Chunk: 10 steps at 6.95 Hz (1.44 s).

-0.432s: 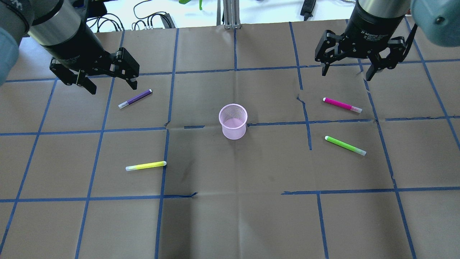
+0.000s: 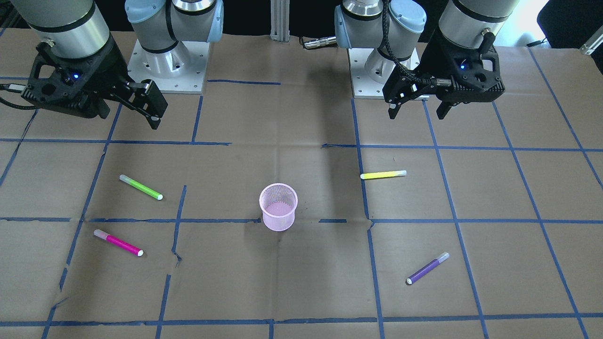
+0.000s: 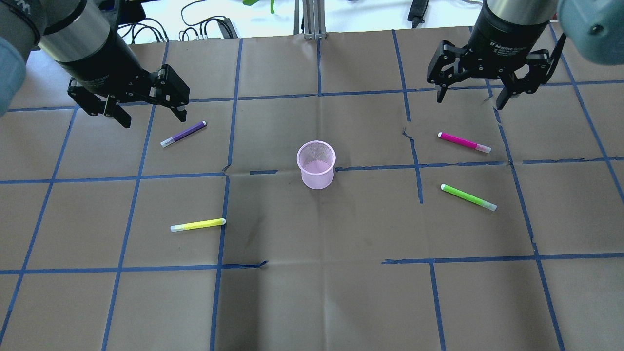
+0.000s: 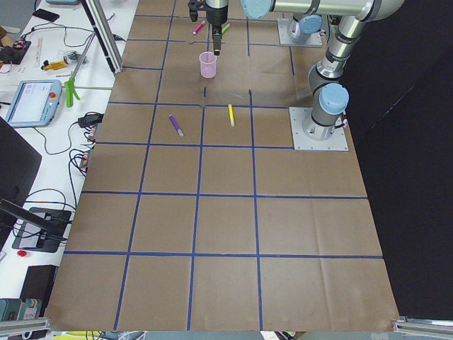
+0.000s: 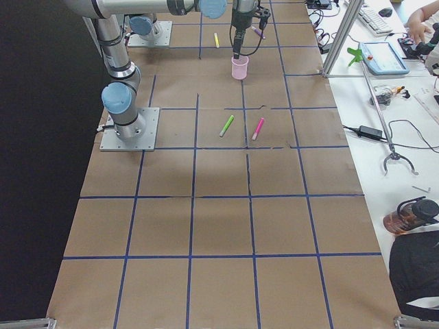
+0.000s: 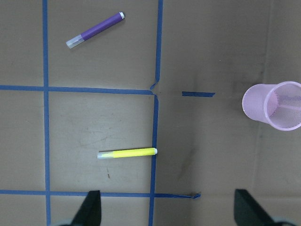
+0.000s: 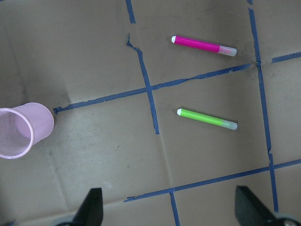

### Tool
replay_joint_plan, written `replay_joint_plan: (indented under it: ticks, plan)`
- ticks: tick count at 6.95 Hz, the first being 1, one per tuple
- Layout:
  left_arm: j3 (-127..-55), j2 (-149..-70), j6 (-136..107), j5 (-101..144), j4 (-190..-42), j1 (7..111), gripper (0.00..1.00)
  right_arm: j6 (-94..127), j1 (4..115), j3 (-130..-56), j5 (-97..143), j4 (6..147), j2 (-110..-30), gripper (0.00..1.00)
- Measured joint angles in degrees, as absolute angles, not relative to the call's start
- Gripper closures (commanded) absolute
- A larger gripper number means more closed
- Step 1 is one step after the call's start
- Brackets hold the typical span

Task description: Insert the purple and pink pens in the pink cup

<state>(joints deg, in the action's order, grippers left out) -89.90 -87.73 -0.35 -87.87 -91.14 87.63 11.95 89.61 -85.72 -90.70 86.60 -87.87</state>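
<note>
No pick is under way: left gripper (image 3: 153,118) and right gripper (image 3: 471,101) are hovering spread, empty, yellow pen (image 3: 198,224) and green pen (image 3: 468,197) lying beyond their targets.

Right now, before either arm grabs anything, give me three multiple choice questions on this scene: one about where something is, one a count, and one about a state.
1. Which pen lies closest to the left tool?
A. purple pen
B. green pen
C. pink pen

2. How many pens lie on the table?
A. three
B. four
C. five

3. How is the pink cup?
A. upright and empty
B. tipped on its side
C. upright with a pen in it

Answers:
1 A, in the overhead view the purple pen lies just beside that tool.
2 B, there is one purple pen, one pink pen, one green pen and one yellow pen.
3 A, it stands open end up and only its mesh shows inside.
</note>
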Motion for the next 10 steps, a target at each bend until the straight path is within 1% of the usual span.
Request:
replay_joint_plan:
  ticks: [5, 8, 10]
  plan:
    - [-89.8, -87.7, -0.4, -87.9, -91.1, 87.6, 0.02, 11.3, 89.7, -85.3, -90.3, 87.1, -87.6, 0.0]
    - [-89.7, -87.7, -0.4, -87.8, -91.1, 87.6, 0.02, -4.1, 89.4, -85.3, -91.1, 90.7, -86.3, 0.0]
    - [-89.7, -87.8, -0.4, -87.8, -91.1, 87.6, 0.02, -10.5, 88.4, -85.3, -91.5, 92.5, -84.4, 0.0]
